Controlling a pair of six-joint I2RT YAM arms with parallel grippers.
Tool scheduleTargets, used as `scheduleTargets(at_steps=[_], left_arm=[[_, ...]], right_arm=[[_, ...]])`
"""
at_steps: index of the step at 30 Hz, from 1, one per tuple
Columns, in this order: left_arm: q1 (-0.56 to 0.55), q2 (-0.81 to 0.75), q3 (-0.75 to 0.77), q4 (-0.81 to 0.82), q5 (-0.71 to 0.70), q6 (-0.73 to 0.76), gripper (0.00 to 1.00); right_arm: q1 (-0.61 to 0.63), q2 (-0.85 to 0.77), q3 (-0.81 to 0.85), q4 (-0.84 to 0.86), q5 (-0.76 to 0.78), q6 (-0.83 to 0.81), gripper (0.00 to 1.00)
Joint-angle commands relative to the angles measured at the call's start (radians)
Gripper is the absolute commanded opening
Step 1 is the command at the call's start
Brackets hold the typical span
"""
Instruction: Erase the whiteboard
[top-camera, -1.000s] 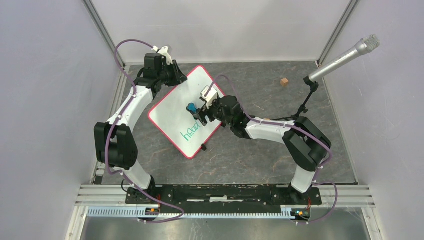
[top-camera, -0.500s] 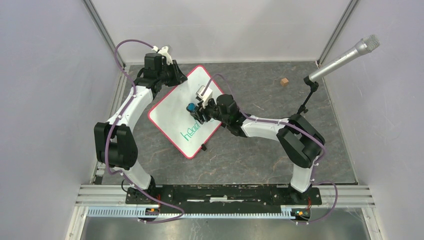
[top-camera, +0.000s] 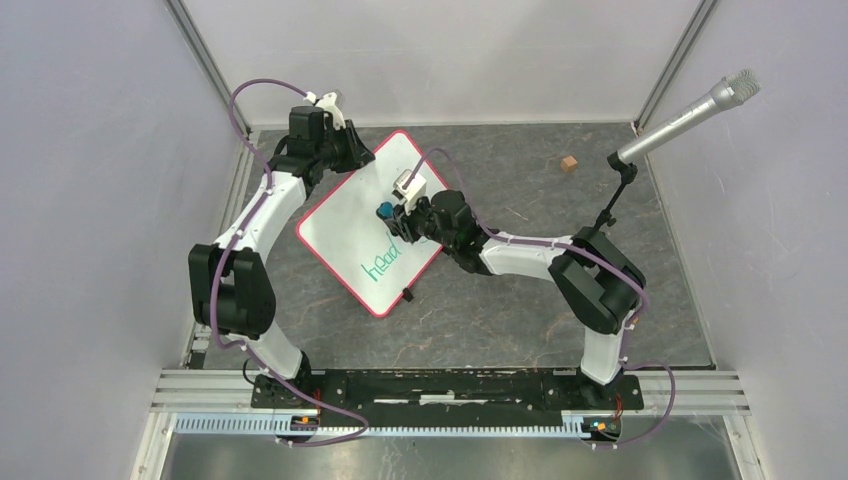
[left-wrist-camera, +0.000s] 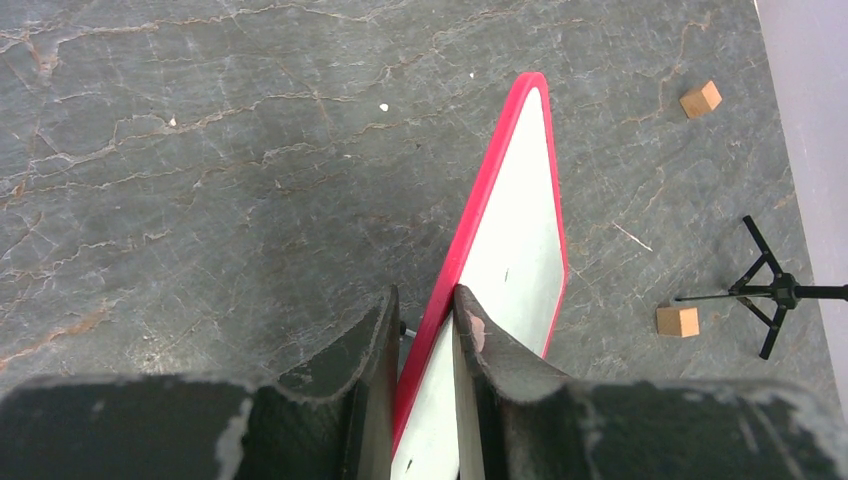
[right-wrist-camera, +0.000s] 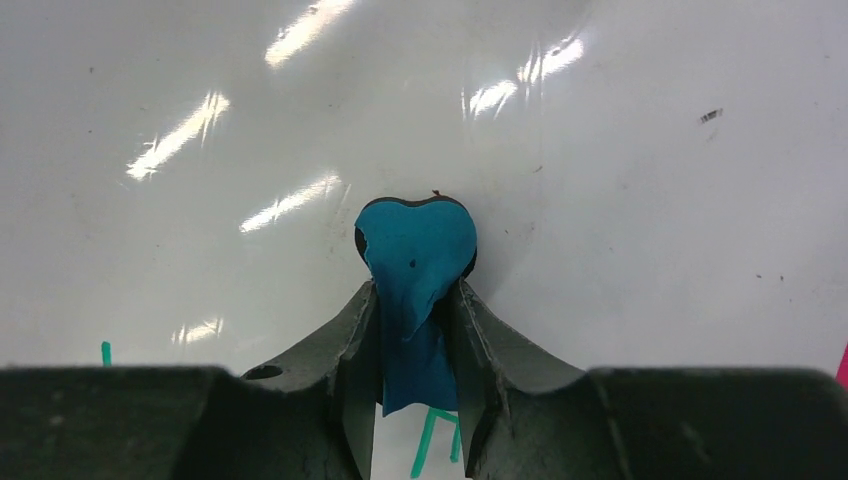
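The whiteboard (top-camera: 345, 225), white with a red rim, lies tilted on the dark table, with green handwriting (top-camera: 383, 264) near its lower corner. My left gripper (top-camera: 352, 156) is shut on the board's far rim; in the left wrist view the red edge (left-wrist-camera: 500, 170) runs between the fingers (left-wrist-camera: 425, 300). A small blue eraser (top-camera: 383, 211) stands on the middle of the board. My right gripper (top-camera: 394, 220) is closing on it. In the right wrist view both fingers are at the sides of the blue eraser (right-wrist-camera: 415, 245), with green strokes (right-wrist-camera: 432, 440) just beneath.
A microphone (top-camera: 690, 115) on a black tripod (left-wrist-camera: 770, 290) stands at the right. A small wooden cube (top-camera: 569, 164) lies at the far right of the table; the left wrist view shows two cubes (left-wrist-camera: 701, 99) (left-wrist-camera: 677, 321). Grey walls enclose the table.
My right gripper has slid left over the board onto the blue eraser and its jaws are closing on it. The left arm and the board have not moved.
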Motion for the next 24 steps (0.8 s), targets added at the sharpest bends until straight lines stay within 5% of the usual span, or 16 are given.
scheduleTargets(at_steps=[1,11,18,24], left_arm=[[-0.015,0.022,0.023,-0.027,0.046,-0.044,0.24],[-0.014,0.029,0.025,-0.036,0.022,-0.02,0.24],[-0.014,0.032,0.028,-0.036,0.016,-0.014,0.23],[-0.014,0.028,0.024,-0.027,0.037,-0.03,0.23]], right_arm=[[-0.004,-0.016,-0.027,0.04,0.167,0.062,0.32],[-0.094,-0.058,-0.159,0.024,0.268,0.227,0.32],[-0.209,0.02,-0.227,0.106,0.172,0.454,0.3],[-0.172,0.063,-0.183,0.172,0.08,0.476,0.31]])
